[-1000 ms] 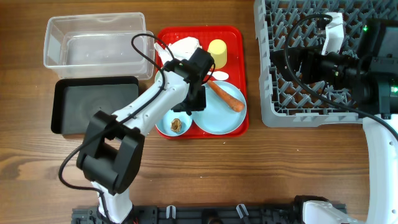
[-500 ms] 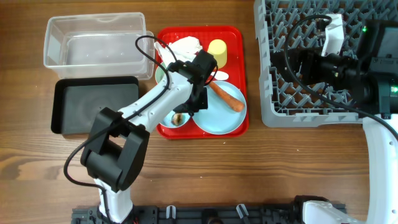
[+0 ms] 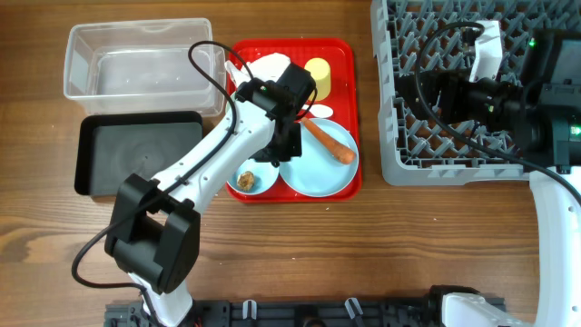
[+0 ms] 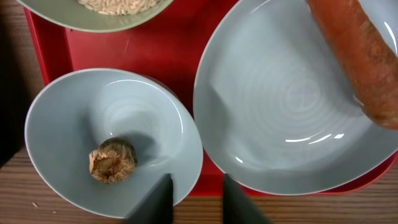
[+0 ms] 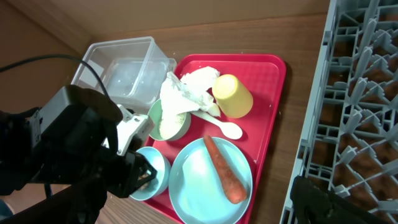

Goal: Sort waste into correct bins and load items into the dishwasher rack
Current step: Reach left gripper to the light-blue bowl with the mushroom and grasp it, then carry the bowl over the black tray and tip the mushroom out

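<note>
Hovering low with the left gripper [image 4: 198,202] at the far-right rim of the small bowl [image 4: 112,143], in the near-left corner of the red tray [image 4: 180,50]; jaws a narrow gap apart, gripping nothing. Inside that bowl, the brown food lump [image 4: 112,163]; just right of it, the plate [image 4: 292,106] carrying the carrot [image 4: 357,56]. Could nip the plate's edge along with the bowl's, rims lying so close; could tip the bowl and roll the lump onto the table [image 4: 37,208] if lifted by one side. Hard to say whether the rim truly lies between the fingers, with only their tips in frame. The right gripper is wide open, over the dishwasher rack [image 3: 408,136], mostly outside its own camera's view.
</note>
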